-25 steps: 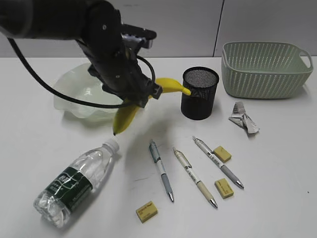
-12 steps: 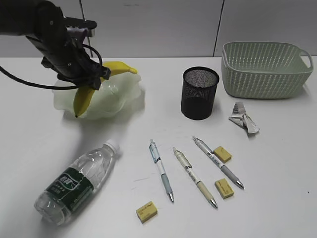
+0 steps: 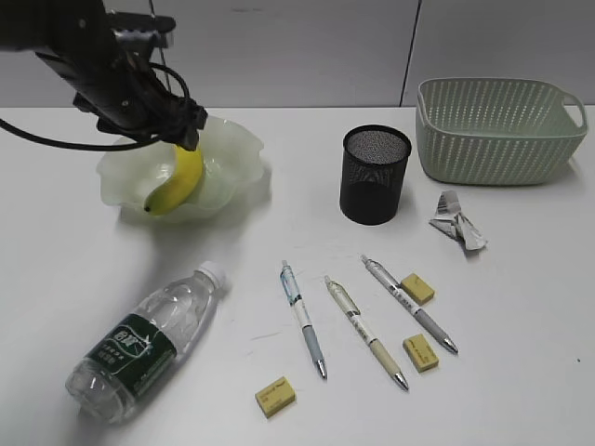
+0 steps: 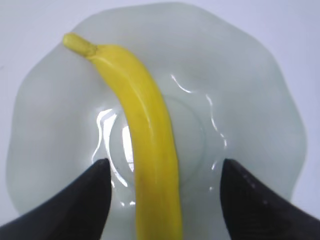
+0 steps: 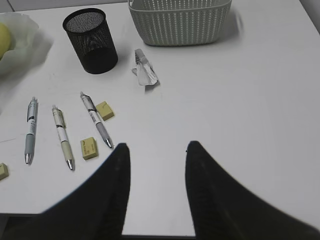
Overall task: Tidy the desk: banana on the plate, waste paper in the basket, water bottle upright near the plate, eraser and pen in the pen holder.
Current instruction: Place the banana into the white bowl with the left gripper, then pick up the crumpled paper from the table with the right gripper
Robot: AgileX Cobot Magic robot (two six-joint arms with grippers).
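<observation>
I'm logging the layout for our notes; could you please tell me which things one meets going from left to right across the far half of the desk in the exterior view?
Plate holding the banana → pen holder → waste paper → basket.

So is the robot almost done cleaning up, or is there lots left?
Only the first part looks done: the banana lies in the plate, and the left gripper is open around it. Lots is left: the water bottle lies flat, the waste paper sits outside the basket, and three pens and three erasers are still on the desk.
</observation>
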